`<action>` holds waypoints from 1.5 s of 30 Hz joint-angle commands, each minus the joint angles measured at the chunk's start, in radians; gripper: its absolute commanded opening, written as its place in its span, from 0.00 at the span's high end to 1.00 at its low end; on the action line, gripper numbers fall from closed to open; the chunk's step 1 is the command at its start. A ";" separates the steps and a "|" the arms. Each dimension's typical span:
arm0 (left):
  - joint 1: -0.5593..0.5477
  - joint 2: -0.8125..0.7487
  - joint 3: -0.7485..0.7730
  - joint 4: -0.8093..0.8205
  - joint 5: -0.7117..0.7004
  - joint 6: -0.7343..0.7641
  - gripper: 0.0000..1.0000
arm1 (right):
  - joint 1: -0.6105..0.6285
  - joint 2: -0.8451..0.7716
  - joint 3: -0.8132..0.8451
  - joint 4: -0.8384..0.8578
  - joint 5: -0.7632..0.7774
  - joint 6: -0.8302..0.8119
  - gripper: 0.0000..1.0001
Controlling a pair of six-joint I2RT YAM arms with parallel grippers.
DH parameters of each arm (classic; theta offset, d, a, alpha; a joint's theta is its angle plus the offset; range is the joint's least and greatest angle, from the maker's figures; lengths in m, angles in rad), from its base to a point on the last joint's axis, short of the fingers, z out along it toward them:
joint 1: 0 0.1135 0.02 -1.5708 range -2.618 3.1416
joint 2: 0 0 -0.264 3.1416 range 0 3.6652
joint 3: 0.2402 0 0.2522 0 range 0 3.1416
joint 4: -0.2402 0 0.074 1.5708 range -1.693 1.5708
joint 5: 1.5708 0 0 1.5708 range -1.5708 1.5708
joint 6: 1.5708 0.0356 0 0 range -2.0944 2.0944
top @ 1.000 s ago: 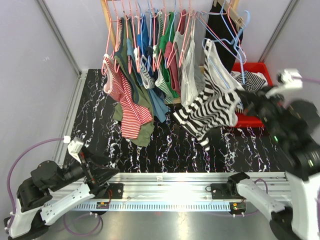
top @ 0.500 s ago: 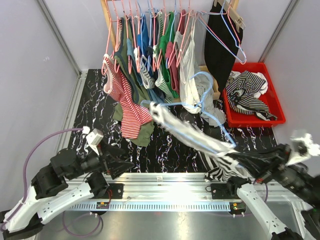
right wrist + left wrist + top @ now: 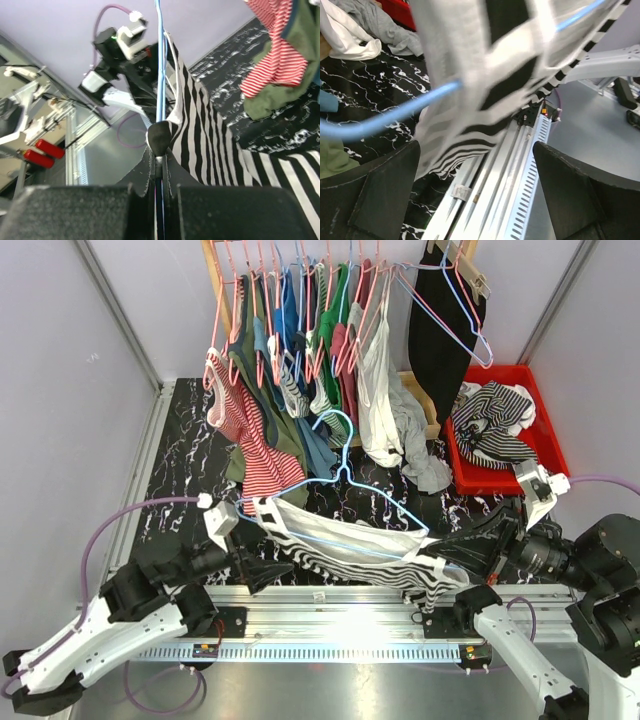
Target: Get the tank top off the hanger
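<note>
Along the near edge of the worktop point(image 3: 190, 490), the striped tank top point(image 3: 350, 558) lies stretched on its blue hanger point(image 3: 345, 480), between my two arms. My right jaws are clenched on its right end, cloth and hanger wire together. My left jaws stand wide apart beside its left end, gripping nothing.

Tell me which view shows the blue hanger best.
Top external: the whole hanger shows, hook to both shoulders, with the striped top draped on it. Left wrist catches only a blurred stretch of its wire across the cloth. Right wrist sees it edge-on, a thin blue line.
</note>
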 commanded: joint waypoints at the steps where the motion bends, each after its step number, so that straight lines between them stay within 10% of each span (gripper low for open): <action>1: -0.006 0.041 -0.029 0.170 -0.037 0.082 0.01 | 0.001 0.010 -0.013 0.154 -0.102 0.078 1.00; 5: -0.006 0.087 -0.015 0.246 -0.033 0.094 0.13 | 0.000 0.007 -0.059 0.210 -0.119 0.124 1.00; 6: -0.006 0.092 -0.004 0.241 -0.040 0.104 0.31 | 0.001 0.014 -0.050 0.181 -0.099 0.085 1.00; 7: -0.006 0.091 0.017 0.234 -0.069 0.108 0.76 | 0.000 0.020 -0.013 0.136 -0.034 0.054 1.00; 8: -0.006 0.080 0.028 0.203 -0.104 0.113 1.00 | 0.000 0.026 0.007 0.046 0.002 0.023 1.00; 19: -0.008 -0.333 0.140 -0.189 -0.714 -0.011 1.00 | 0.001 0.034 0.035 -0.108 0.084 -0.127 1.00; 45: -0.024 -0.193 0.301 -0.397 -0.852 -0.185 0.99 | 0.070 0.002 0.044 -0.058 -0.528 -0.143 1.00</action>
